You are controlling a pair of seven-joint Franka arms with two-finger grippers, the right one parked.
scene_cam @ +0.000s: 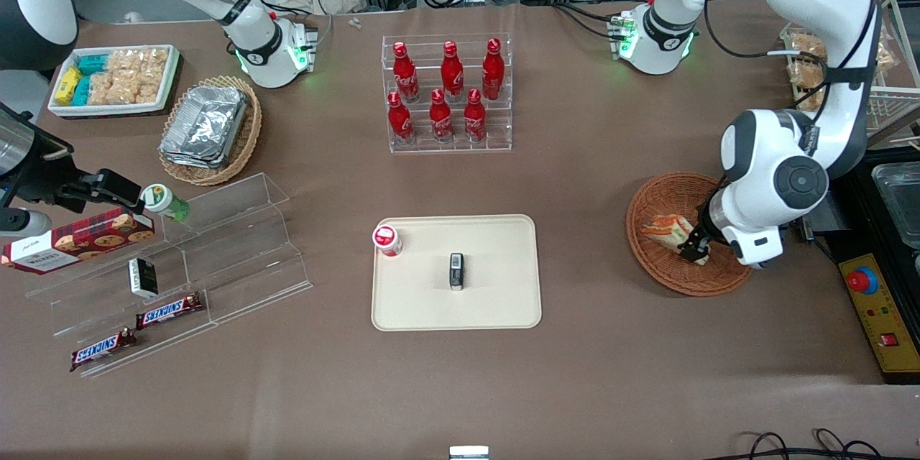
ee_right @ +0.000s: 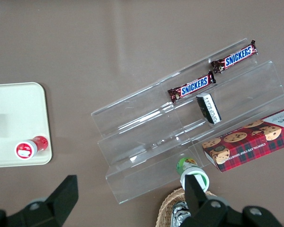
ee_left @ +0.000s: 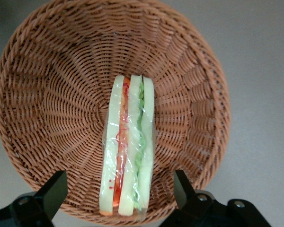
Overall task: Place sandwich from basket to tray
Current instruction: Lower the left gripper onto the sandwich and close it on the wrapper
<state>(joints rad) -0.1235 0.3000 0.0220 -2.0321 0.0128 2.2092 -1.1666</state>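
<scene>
- While the end effector (scene_cam: pixel 694 250) hovers above the basket (scene_cam: pixel 665 201), fingers spread wide, one sandwich (ee_left: pixel 128 151) lies below them.
- One tray (scene_cam: pixel 496 302) holds two small items.
- Six red bottles (scene_cam: pixel 445 90) stand farther back on the bench (scene_cam: pixel 460 388).

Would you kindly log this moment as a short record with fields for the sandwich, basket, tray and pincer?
Sandwich: wrapped triangular white-bread sandwich standing on edge in the basket
Basket: round reddish-brown wicker basket, toward the working arm's end of the table
Tray: flat cream rectangular tray, holding a red-capped small bottle and a small dark box; no sandwich on it
Pincer: left arm's pincer low over the basket, fingers open, above the sandwich, not gripping
</scene>
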